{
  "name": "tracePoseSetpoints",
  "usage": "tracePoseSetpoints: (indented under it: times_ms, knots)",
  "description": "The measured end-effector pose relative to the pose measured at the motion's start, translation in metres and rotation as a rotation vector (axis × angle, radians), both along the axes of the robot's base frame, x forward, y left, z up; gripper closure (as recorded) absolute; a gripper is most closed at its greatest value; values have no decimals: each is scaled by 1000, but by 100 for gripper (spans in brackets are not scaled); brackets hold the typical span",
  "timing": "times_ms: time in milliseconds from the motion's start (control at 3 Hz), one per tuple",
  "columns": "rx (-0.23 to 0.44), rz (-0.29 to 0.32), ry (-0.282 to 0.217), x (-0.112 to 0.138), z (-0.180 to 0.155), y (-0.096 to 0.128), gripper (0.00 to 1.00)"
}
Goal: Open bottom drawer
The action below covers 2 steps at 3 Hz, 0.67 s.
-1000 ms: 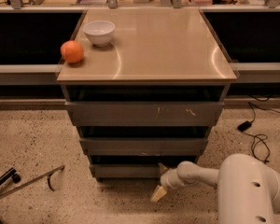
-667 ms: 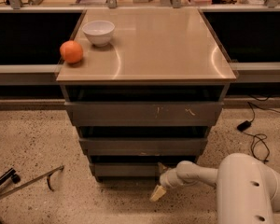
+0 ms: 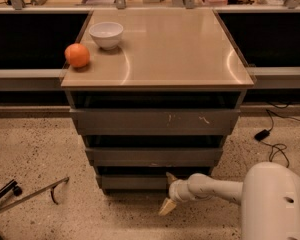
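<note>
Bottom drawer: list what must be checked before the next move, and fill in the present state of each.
1. Gripper at the front of the bottom drawer, right of its middle: ok.
2. Fingers spread open, upper finger at the front's top edge: ok.
3. Upper finger hooked behind that edge: cannot tell.
4. Drawer pulled out: not ok, none of its interior shows.
5. Black rod on the floor lies left of the cabinet, apart from the drawer: ok.
6. Orange and bowl rest on the cabinet top, orange near the left edge: ok, but pull gently.
</note>
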<state>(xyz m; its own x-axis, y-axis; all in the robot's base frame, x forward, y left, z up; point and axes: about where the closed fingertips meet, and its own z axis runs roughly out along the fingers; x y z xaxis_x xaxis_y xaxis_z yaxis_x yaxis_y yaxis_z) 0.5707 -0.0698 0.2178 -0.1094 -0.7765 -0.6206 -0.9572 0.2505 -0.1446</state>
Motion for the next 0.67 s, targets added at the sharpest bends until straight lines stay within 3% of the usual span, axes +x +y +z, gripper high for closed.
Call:
tracePoseSetpoints:
  times_ms: [667]
  knots:
    - [-21,-10,9,7,-19,-6,0]
